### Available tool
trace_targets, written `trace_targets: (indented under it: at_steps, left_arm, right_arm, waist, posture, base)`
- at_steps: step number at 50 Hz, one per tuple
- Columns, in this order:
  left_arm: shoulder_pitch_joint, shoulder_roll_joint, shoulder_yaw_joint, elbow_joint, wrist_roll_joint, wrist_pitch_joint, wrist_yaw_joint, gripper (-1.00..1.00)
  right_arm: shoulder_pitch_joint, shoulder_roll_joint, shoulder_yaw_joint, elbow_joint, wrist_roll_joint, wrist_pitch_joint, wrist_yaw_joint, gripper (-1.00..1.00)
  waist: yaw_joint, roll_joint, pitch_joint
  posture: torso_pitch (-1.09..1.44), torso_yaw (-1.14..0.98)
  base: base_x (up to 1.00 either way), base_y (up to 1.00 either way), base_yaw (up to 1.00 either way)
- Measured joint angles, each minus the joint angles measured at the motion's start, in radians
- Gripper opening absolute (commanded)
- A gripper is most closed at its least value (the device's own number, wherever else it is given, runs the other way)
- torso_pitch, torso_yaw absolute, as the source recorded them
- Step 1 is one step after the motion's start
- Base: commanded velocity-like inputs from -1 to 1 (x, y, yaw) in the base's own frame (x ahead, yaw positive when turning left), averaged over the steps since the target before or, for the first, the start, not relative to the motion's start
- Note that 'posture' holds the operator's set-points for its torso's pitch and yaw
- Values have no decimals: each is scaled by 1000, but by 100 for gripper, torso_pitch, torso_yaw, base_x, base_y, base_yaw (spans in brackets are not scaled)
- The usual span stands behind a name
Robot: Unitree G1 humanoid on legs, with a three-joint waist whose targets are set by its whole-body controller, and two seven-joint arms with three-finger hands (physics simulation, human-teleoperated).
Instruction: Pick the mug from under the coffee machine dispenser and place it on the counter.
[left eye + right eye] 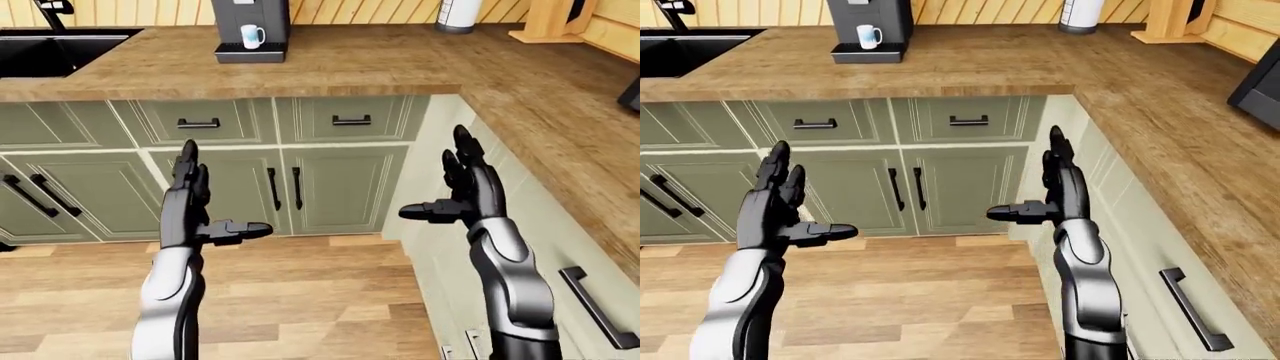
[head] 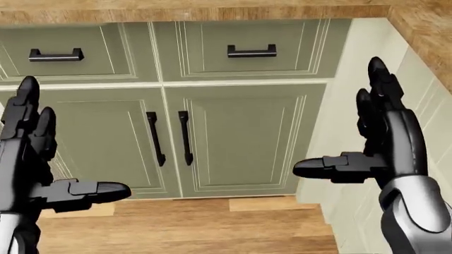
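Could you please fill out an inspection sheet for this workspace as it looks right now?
Surface: wooden counter, L-shaped, running down the right.
Job's things: white mug upright on the tray of the coffee machine, top of the left-eye view.
Clutter: white canister and a wooden stand at the top right.
Hands: left hand and right hand open, empty, raised by the cabinets, well short of the mug.
Cables: nothing seen.
Surroundings: black sink top left, wood floor.
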Motion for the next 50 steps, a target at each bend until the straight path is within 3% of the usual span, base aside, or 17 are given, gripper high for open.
trace_targets:
  at_steps: [20,39,50]
  left_arm:
    - [-109,96,92,-72,-76,140,34,100]
    - [-205,209,176,-124,-159,258,68,100]
    - [-222,247,192,-126,-193,292,80,100]
  right_arm:
    - [-150,-122,-75,36,71,77,-16,100]
    - [-220,-198,-92,79,93,94,-29,100]
    - [-235,-216,-92,59,96,105,-15,100]
  waist:
    - [0,2,4]
    - [-1,6,11]
    - [-3,10,16]
  posture:
    - [0,0]
    - [0,0]
    - [0,0]
  base:
    - [0,0,0]
    - [0,0,0]
    - [7,0,0]
